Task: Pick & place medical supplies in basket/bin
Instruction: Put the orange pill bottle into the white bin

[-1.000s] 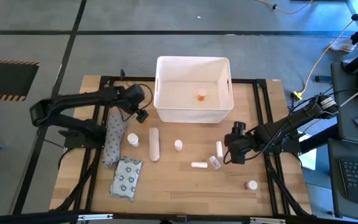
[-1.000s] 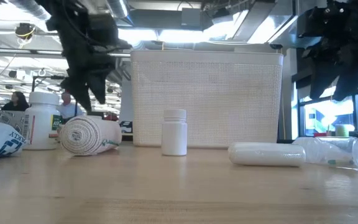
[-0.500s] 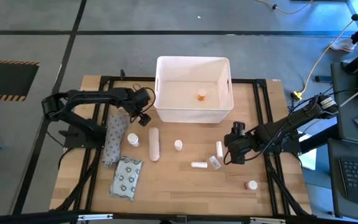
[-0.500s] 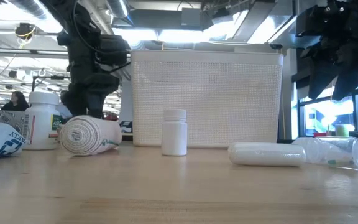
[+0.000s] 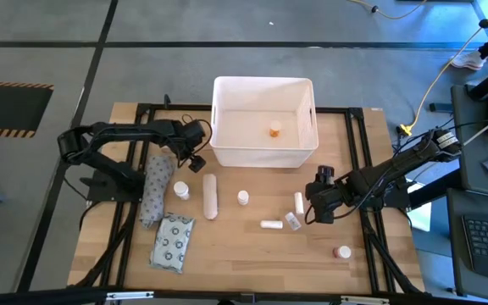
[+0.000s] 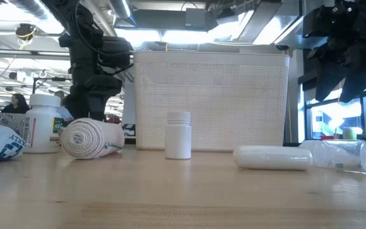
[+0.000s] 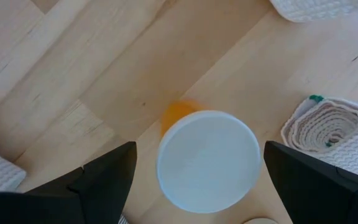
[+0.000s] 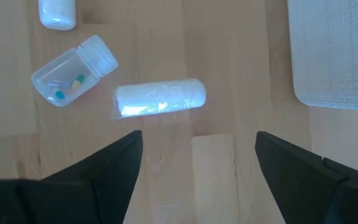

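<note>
Your left claw (image 5: 195, 157) is hovering with its fingers spread wide, straight above a white bottle (image 7: 208, 159) standing upright on the counter (image 5: 252, 246) (a sliver of orange is peeking out from under its round top in the wrist view). Neither finger is touching the bottle. Just beside the claw, a rolled bandage (image 7: 331, 130) is lying on its side, and the white bin (image 5: 264, 121) is sitting close by on the claw's inner side, with one orange bottle (image 5: 274, 131) resting on its floor.

Your right claw (image 5: 315, 208) is hanging over the other end of the counter, also open wide and gripping nothing. Right ahead of it a white wrapped roll (image 8: 160, 98) is lying flat, and beside that a clear vial (image 8: 73, 71) holding coloured pills is tipped on its side. A small white bottle (image 5: 242, 197) is standing between your two claws, while the ring-patterned packet (image 5: 173, 242) is lying well apart from both, near the counter's front edge.
</note>
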Action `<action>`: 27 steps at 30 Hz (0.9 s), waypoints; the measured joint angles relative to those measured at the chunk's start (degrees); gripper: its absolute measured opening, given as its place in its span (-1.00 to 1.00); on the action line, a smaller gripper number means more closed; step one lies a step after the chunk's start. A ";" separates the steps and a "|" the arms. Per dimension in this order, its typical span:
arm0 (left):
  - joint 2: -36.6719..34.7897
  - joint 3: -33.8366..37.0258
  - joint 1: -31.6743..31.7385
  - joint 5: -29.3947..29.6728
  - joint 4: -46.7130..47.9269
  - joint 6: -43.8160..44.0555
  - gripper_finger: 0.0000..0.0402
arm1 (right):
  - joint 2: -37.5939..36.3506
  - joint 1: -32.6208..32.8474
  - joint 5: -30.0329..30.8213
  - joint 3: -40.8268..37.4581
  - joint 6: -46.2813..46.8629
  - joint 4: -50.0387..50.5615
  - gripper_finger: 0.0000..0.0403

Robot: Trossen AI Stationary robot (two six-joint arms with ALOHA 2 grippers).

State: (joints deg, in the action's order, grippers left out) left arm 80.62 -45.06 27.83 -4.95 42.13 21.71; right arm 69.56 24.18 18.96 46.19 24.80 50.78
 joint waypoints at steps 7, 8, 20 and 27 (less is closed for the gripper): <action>-0.02 0.00 0.00 0.13 -0.13 1.56 0.72 | 0.00 0.00 0.00 0.00 -0.02 0.00 0.55; -0.02 0.00 0.00 0.28 -0.13 2.13 0.72 | 0.00 0.00 0.00 0.00 -0.02 0.00 0.55; -0.04 0.00 0.00 2.49 -1.76 1.88 0.72 | 0.00 0.00 0.00 0.00 -0.02 0.00 0.55; -0.04 0.00 0.02 2.51 -1.62 1.29 0.72 | 0.00 0.00 0.00 0.00 -0.02 0.00 0.55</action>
State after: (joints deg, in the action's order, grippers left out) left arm 80.58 -45.06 27.86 -2.44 40.51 23.00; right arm 69.56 24.18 18.96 46.19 24.77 50.78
